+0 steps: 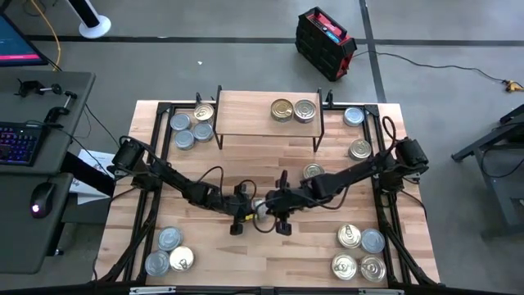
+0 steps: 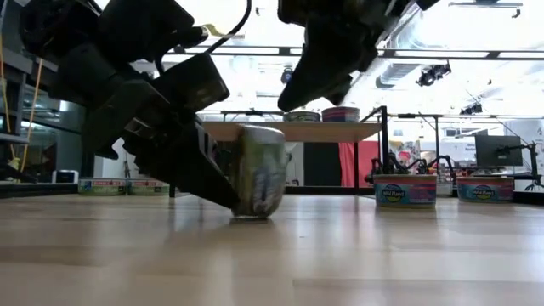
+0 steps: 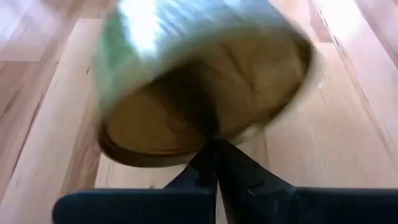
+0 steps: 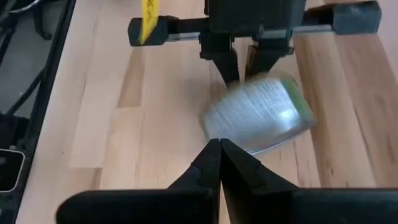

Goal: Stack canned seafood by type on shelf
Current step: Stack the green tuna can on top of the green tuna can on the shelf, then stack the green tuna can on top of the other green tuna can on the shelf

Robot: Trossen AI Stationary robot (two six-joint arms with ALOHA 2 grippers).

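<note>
A tin [image 2: 259, 170] is being tipped on edge mid-table between the left gripper [image 3: 214, 163] and right gripper [image 4: 219, 155] (both pressed together, neither pinching it).

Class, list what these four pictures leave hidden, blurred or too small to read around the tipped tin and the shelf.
- Tipped tin: label motion-blurred in both wrist views.
- Same tin, high view: mostly covered by the left gripper and right gripper.
- Tins on the shelf: lid markings too small from above; low view shows only their sides.
</note>
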